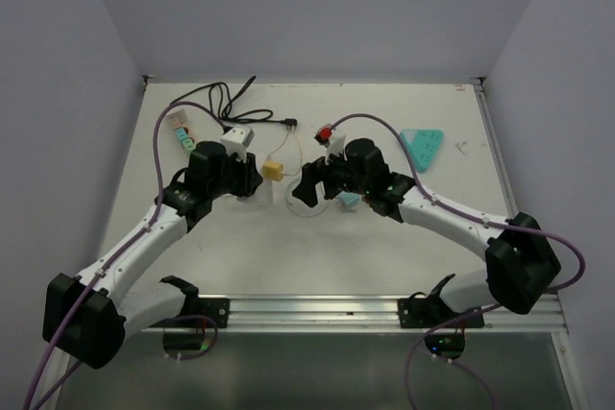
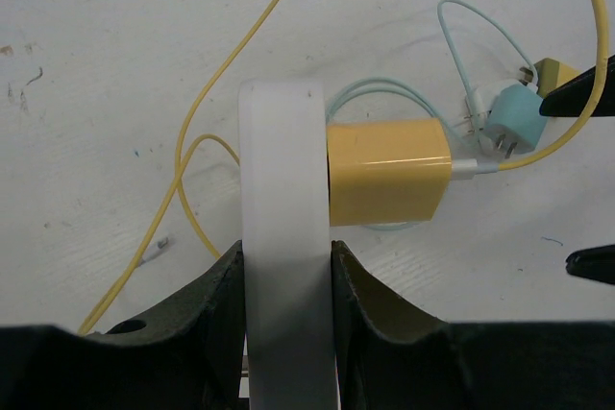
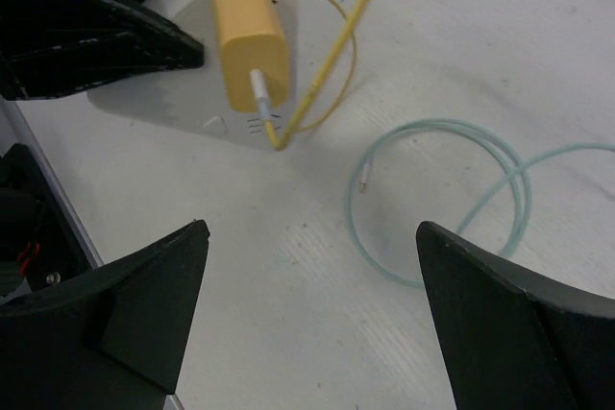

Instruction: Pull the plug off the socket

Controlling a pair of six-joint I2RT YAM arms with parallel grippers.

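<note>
My left gripper [image 2: 285, 247] is shut on a white socket block [image 2: 283, 170], which stands upright between its fingers. A yellow plug [image 2: 387, 172] sits in the socket's right face, with a yellow cable [image 2: 207, 103] leading away from it. From above, the plug [image 1: 273, 171] lies between my two grippers, and the left gripper [image 1: 252, 184] is just left of it. My right gripper [image 3: 312, 225] is open and empty, a short way from the plug [image 3: 248, 40] and socket [image 3: 183, 84]. It is right of the plug in the top view [image 1: 306, 189].
A teal plug [image 2: 509, 122] with a looped pale teal cable [image 3: 461, 199] lies on the table near the right gripper. Further back are a black plug on a black cable [image 1: 236, 137], a teal triangle [image 1: 423, 146] and a coloured block [image 1: 181, 132].
</note>
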